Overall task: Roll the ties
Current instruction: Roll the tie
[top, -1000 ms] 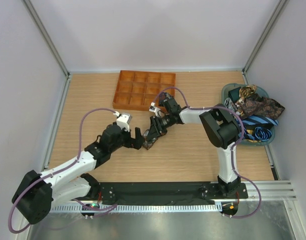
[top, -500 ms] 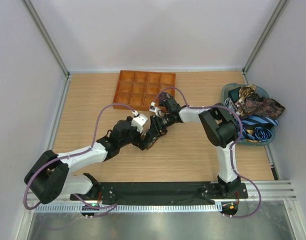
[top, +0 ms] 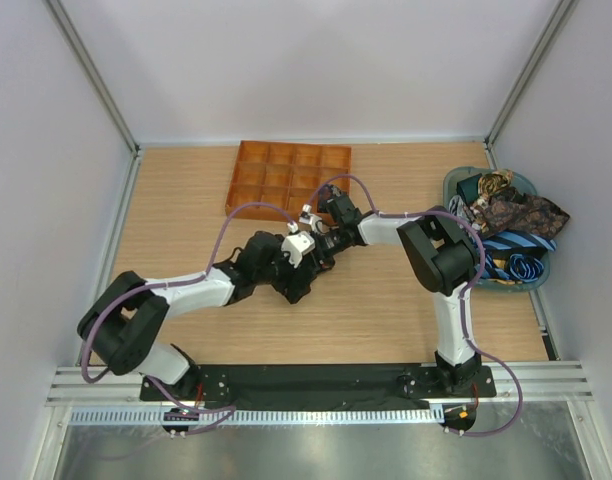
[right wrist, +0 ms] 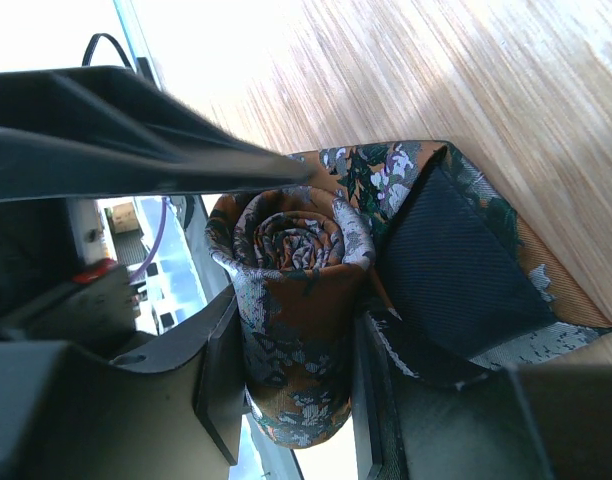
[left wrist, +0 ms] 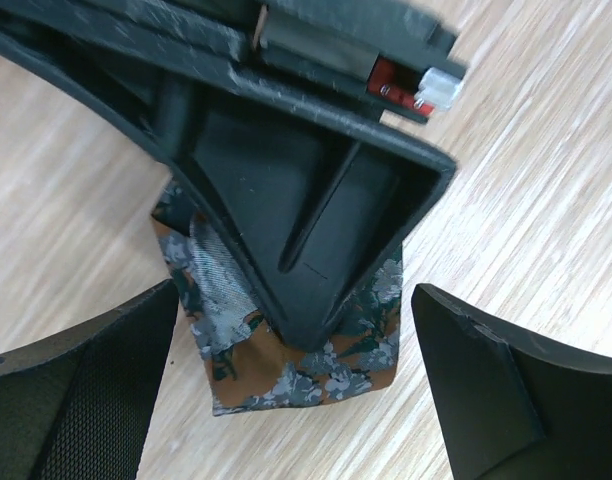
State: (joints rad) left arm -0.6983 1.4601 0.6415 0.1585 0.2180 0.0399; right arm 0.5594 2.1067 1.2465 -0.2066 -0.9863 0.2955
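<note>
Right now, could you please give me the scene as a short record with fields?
right claw: shut on the paisley tie, a coil in its grip
left claw: open, straddling that tie
tie end: unrolled, flat on the table
other ties: piled in the basket, far right
tray: behind both claws

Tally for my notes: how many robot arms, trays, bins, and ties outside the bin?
Robot arms: 2 (left arm, right arm)
Orange tray: 1
Teal bin: 1
Paisley tie outside the bin: 1
Total: 5
</note>
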